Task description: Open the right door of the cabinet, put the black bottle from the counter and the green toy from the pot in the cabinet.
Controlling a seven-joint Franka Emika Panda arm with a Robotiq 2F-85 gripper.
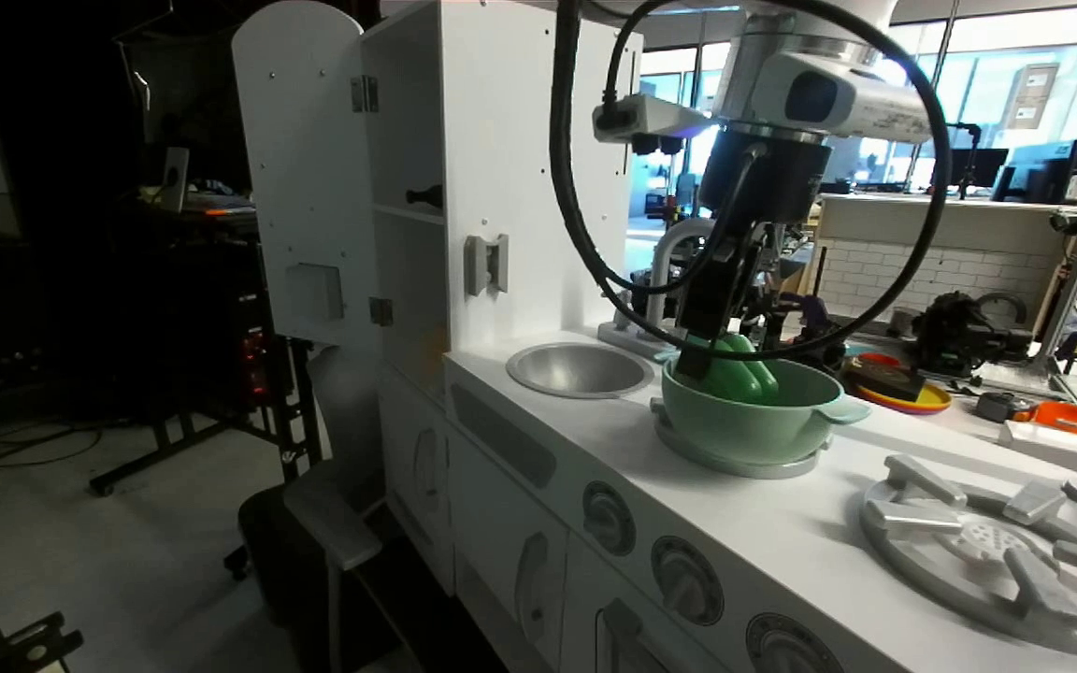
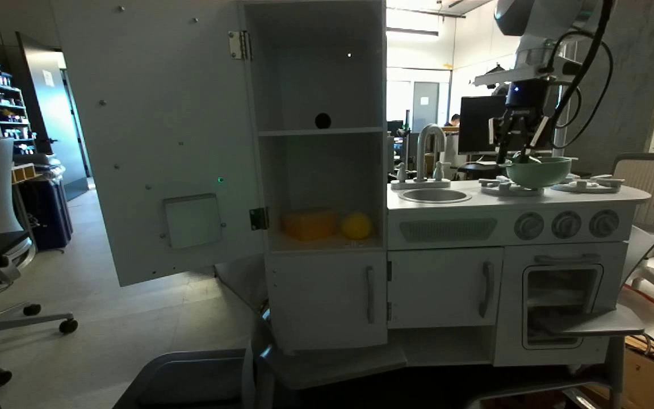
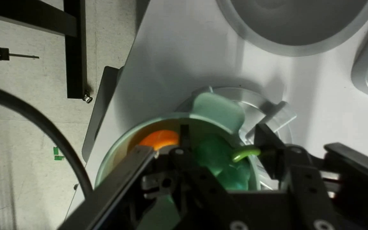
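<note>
Green toy point(image 1: 735, 381), aslant in pot point(image 1: 749, 430), stem point(image 3: 246, 152) toward fingers point(image 3: 268, 146)

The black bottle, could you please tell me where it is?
In an exterior view, the black bottle lies on the shelf in the cabinet, partly behind its side wall, left of the sink and higher.

Impossible to see the whole bottle point(image 1: 425, 195) past the cabinet's point(image 1: 520, 140) front edge or the whole toy point(image 1: 731, 379) below the pot's point(image 1: 749, 430) rim, or to name the orange thing point(image 3: 162, 139).
</note>
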